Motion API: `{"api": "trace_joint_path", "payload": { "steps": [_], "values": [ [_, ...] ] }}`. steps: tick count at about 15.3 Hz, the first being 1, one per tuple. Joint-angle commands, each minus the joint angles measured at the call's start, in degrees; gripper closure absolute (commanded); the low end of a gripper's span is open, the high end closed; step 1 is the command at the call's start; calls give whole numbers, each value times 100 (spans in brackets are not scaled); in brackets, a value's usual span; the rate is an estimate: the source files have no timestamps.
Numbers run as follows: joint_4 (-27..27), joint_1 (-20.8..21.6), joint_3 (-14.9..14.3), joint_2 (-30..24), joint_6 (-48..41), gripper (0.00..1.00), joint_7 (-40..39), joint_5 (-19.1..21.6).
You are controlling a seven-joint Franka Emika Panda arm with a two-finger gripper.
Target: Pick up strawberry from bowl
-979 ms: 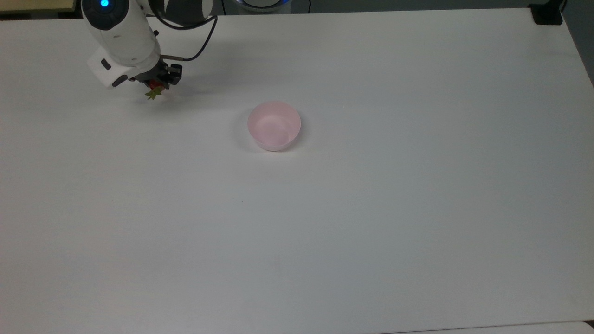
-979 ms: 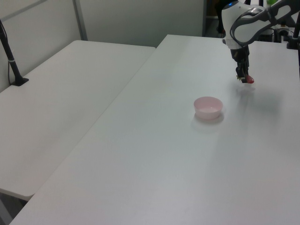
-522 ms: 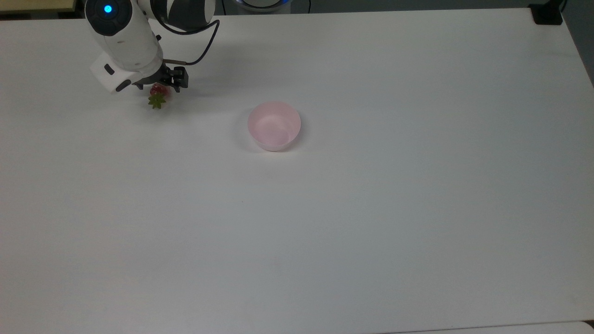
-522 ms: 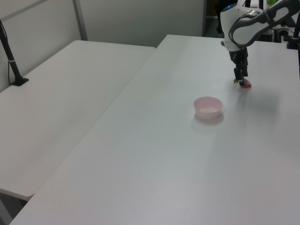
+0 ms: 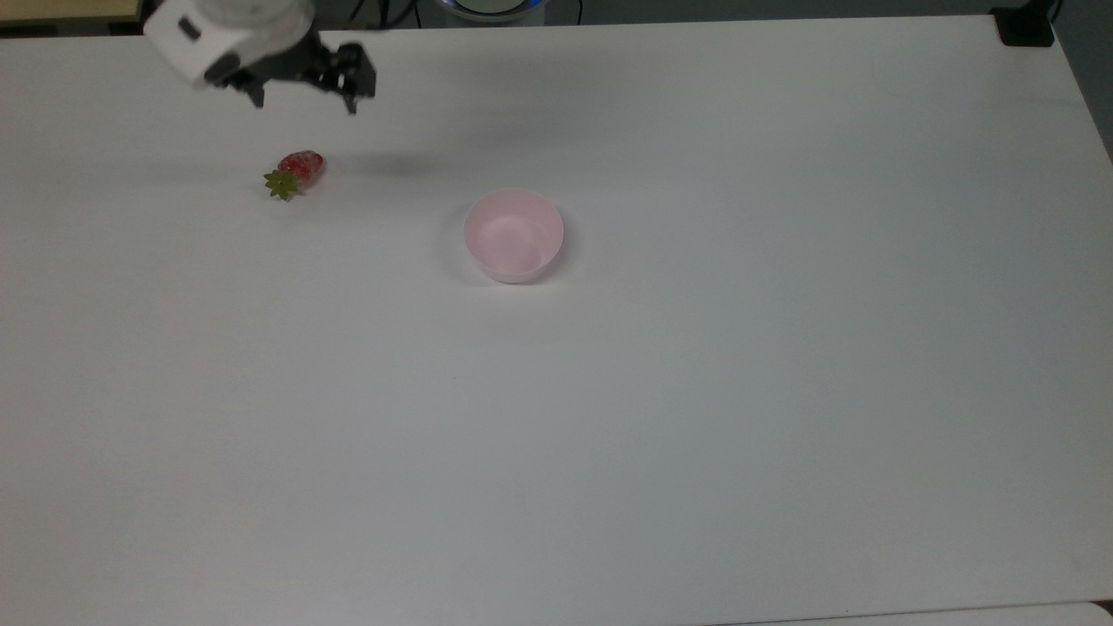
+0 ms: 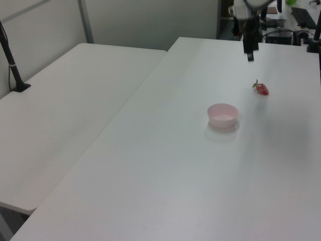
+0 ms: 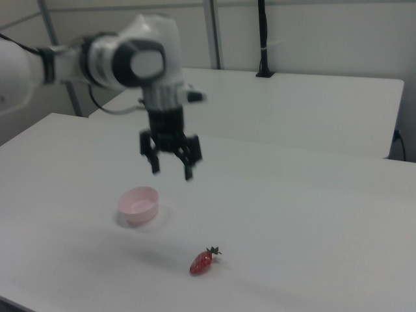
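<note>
The red strawberry (image 5: pixel 296 172) with its green cap lies on its side on the white table, well to the top view's left of the bowl (image 5: pixel 513 235). The berry also shows as strawberry (image 6: pixel 261 89) and strawberry (image 7: pixel 203 261). The pale pink bowl (image 6: pixel 222 115) (image 7: pixel 138 205) stands upright with nothing in it. My gripper (image 5: pixel 304 94) hangs open above the table, beyond the strawberry and holding nothing; it also appears as gripper (image 7: pixel 171 168) and gripper (image 6: pixel 250 54).
The white table (image 5: pixel 696 391) stretches wide around the bowl. A second white table (image 6: pixel 65 110) adjoins it on the left view's left. A black post base (image 5: pixel 1026 26) sits at the top view's far right corner.
The gripper opened and let the strawberry go onto the table, then rose and drew back from it. The strawberry now lies on its side. The bowl has not moved.
</note>
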Motion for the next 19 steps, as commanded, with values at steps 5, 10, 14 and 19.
{"api": "trace_joint_path", "payload": {
  "steps": [5,10,14,19],
  "values": [
    [629,963,-80,-582,-594,0,2070,582],
    [585,1299,-203,-591,2,0,1549,459],
    [577,1299,-318,-565,459,0,1079,459],
    [568,1299,-327,-565,583,0,1080,467]
  ]
}}
